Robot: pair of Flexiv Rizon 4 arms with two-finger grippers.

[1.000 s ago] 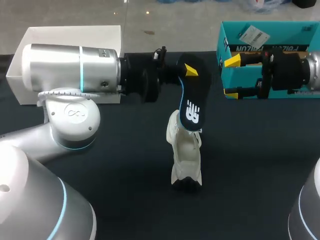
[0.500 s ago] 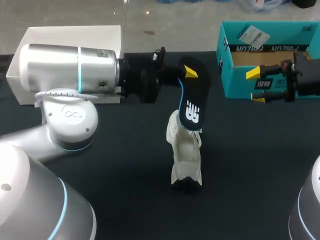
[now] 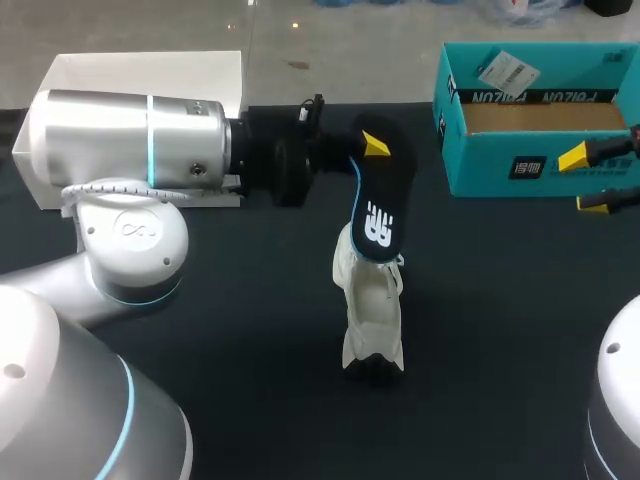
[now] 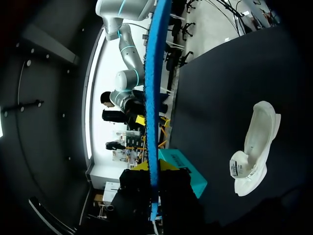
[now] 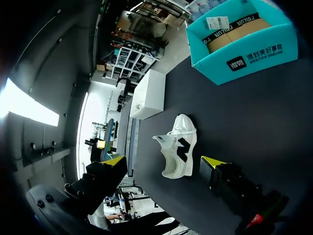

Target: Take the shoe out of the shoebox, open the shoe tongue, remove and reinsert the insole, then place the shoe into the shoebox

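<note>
Insole (image 3: 378, 205) in left tool (image 3: 372, 148), above shoe (image 3: 370, 310)

A white logo (image 3: 377, 226) marks the insole (image 3: 386, 178); print and a barcode sticker (image 3: 500, 69) mark the shoebox (image 3: 480, 166).

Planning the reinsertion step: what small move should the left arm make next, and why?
Probably lower the insole into the shoe: the left end effector holds it over the shoe's opening, and the right end effector is open, away by the shoebox.
</note>
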